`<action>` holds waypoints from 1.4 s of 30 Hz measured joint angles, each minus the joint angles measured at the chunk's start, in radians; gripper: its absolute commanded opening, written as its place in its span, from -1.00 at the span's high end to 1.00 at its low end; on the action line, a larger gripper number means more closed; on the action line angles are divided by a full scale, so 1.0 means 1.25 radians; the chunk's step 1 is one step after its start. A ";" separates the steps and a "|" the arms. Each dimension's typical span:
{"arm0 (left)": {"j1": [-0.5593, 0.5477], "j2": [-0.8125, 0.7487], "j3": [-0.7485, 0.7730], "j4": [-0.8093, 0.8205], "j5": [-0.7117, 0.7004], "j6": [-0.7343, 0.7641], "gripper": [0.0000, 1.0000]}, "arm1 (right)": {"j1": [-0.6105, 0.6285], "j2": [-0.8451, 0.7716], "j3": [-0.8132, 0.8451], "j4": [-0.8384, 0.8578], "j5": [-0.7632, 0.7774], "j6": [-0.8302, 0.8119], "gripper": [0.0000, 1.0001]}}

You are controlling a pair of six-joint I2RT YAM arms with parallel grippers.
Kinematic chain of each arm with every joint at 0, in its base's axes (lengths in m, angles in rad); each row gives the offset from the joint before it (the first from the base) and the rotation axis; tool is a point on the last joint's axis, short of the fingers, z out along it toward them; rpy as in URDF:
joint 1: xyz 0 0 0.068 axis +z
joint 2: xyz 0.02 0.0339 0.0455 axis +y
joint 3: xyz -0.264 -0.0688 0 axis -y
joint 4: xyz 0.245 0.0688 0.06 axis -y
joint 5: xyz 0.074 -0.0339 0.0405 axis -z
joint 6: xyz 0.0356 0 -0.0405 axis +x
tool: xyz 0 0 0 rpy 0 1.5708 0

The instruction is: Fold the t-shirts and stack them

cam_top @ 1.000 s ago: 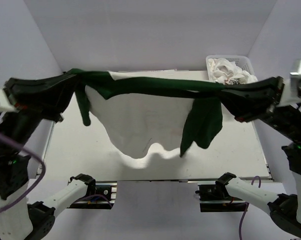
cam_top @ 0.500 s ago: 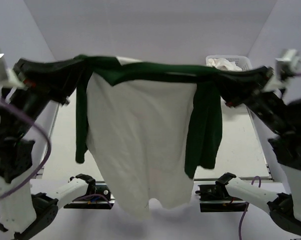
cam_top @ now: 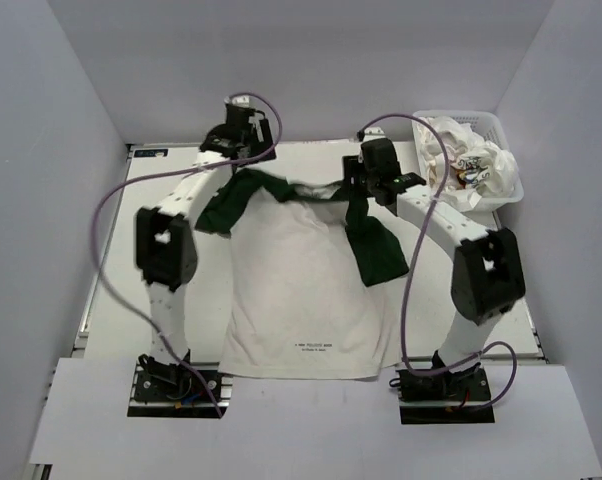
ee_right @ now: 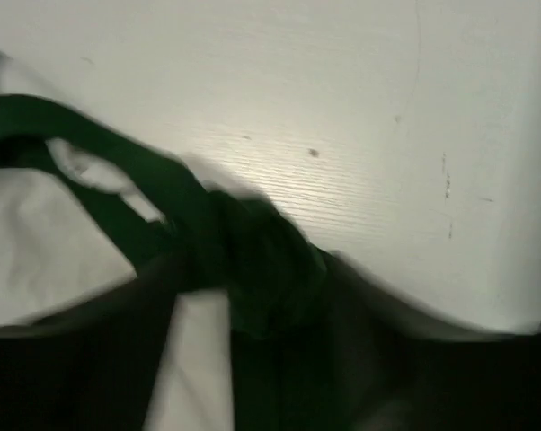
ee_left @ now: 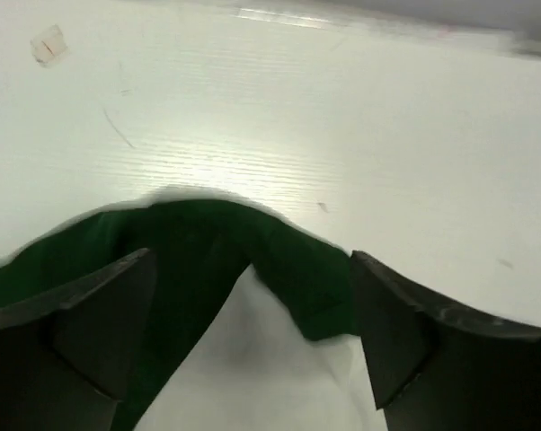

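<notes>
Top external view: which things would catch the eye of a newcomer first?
A white cloth t-shirt with dark green sleeves lies spread flat mid-table, hem toward the near edge. The left end effector and right end effector sit at its shoulders. A white plastic lattice basket of crumpled white t-shirts stands at the far right corner.

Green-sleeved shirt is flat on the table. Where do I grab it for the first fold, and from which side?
Probably the sleeves. The shirt lies flat, collar at the far end, with the left sleeve splayed outward and the right sleeve down along the body's side. Bring the left claw and right claw in from their own outer sides and pinch each cuff end, where a loose edge shows.
</notes>
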State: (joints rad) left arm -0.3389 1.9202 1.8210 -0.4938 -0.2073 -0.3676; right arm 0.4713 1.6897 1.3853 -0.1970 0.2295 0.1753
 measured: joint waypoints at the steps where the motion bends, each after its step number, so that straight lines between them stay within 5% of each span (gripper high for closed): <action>1: 0.009 0.103 0.077 -0.034 -0.002 0.000 -1.00 | -0.014 0.045 0.013 -0.012 -0.009 0.002 -0.81; 4: 0.027 0.309 0.235 -0.132 -0.004 -0.003 -1.00 | -0.041 0.123 0.060 -0.058 -0.019 -0.002 -0.81; 7: 0.043 0.317 0.193 -0.173 0.001 -0.004 -1.00 | -0.042 0.103 0.055 -0.065 -0.030 -0.006 -0.81; 17: 0.011 -0.208 -0.480 0.053 0.177 -0.064 -1.00 | -0.030 -0.122 -0.161 -0.013 -0.045 0.011 -0.81; 25: 0.005 -0.299 -0.801 0.146 0.305 -0.150 -1.00 | -0.031 -0.121 -0.321 -0.039 -0.039 0.067 -0.78; 32: 0.002 -0.407 -0.902 0.181 0.319 -0.202 -1.00 | -0.031 -0.121 -0.422 -0.019 -0.113 0.122 -0.39; 36: 0.002 -0.415 -0.936 0.207 0.316 -0.223 -1.00 | -0.030 -0.121 -0.453 -0.010 -0.166 0.138 1.00; 42: 0.002 -0.412 -0.933 0.200 0.276 -0.259 -1.00 | -0.031 -0.136 -0.428 -0.030 -0.107 0.171 1.00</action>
State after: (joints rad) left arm -0.3370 1.4048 0.6552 -0.2440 0.1375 -0.6918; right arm 0.4332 1.5192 0.8509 -0.2348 0.0956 0.3889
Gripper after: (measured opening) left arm 0.996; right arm 0.017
